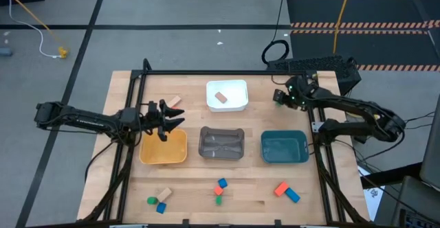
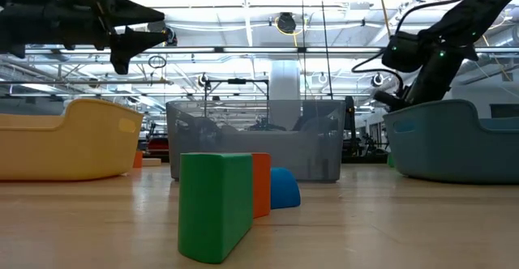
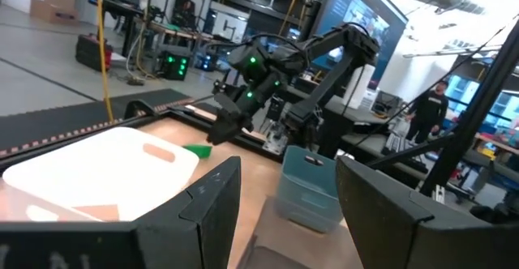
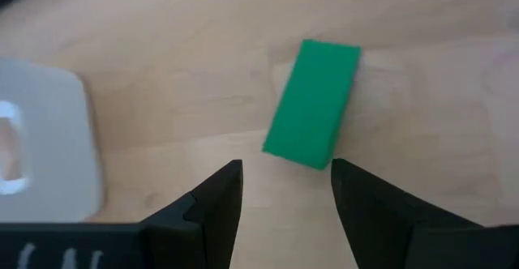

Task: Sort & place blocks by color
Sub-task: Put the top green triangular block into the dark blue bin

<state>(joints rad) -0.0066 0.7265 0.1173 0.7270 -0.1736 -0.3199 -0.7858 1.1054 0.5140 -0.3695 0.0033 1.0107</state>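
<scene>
Right gripper half open, empty, poised just above green block on bare table; block just ahead, long axis skewed to the jaw gap. Left gripper farther off, half open, empty.

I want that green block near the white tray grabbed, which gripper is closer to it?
Right. The right gripper hangs open just above the green block; the left gripper is across the table, over the yellow tray.
</scene>
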